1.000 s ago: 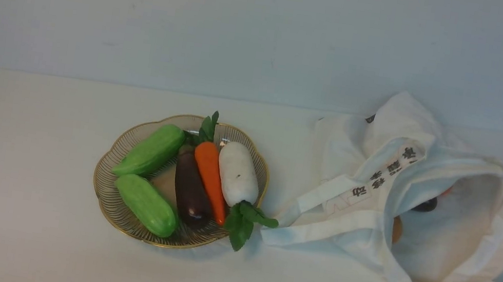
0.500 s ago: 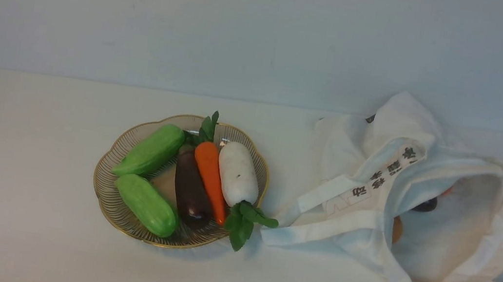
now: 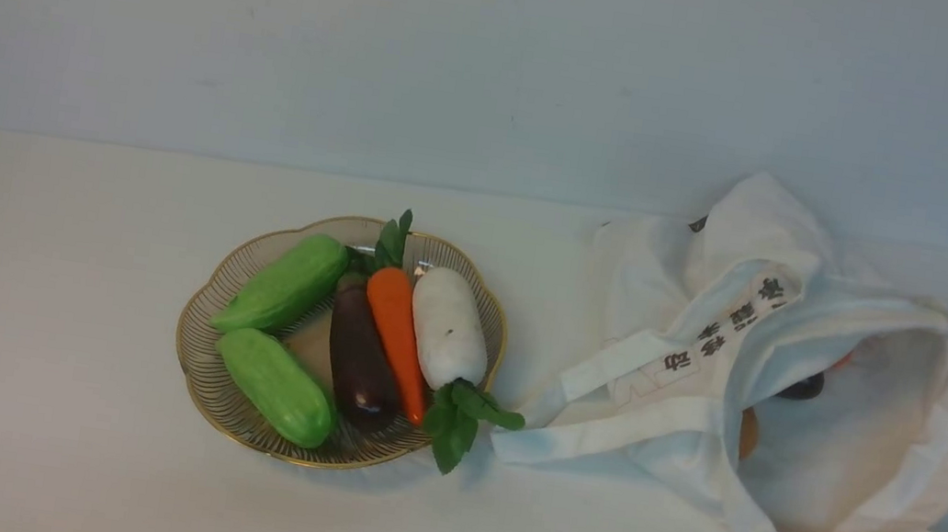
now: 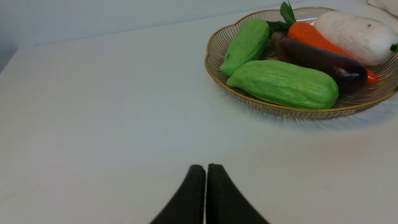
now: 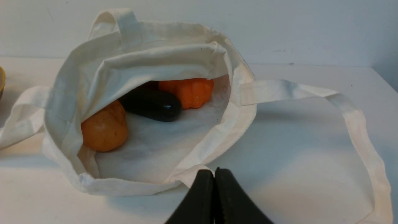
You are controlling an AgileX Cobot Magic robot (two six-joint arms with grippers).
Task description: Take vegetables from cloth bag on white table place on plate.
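- Vegetables on the shallow clear ribbed glass plate with scalloped gold rim (image 3: 191,375): plump white radish (image 3: 449,327) with green leaf tuft hanging over the rim toward the bag, orange carrot (image 3: 395,338), dark purple eggplant (image 3: 360,361), plus two light green bumpy gourds (image 3: 286,284) on the plate's left half.
- Radish, carrot and eggplant lie side by side, touching, long axes parallel; packed like that they fit the dish and likely won't roll.
- Plate sits on the plain matte white surface (image 3: 44,289), left of centre, near the bag but not touching its body; one strap end lies just beside the radish leaves.
- Floppy off-white canvas cloth bag (image 3: 860,422) lies on its side at the right, mouth gaping toward the robot, so contents are reachable from the front.
- Inside the bag, right wrist view: rounded orange-brown item (image 5: 104,129), dark glossy eggplant-like piece (image 5: 152,105), bright orange lobed piece (image 5: 186,90); upper cloth flap droops over them.
- Judgement: task partway, three pieces left in the bag.
- Left end effector (image 4: 205,174): tips pressed together, empty, over bare surface short of the plate.
- Right end effector (image 5: 214,179): tips pressed together, empty, just outside the bag mouth rim.
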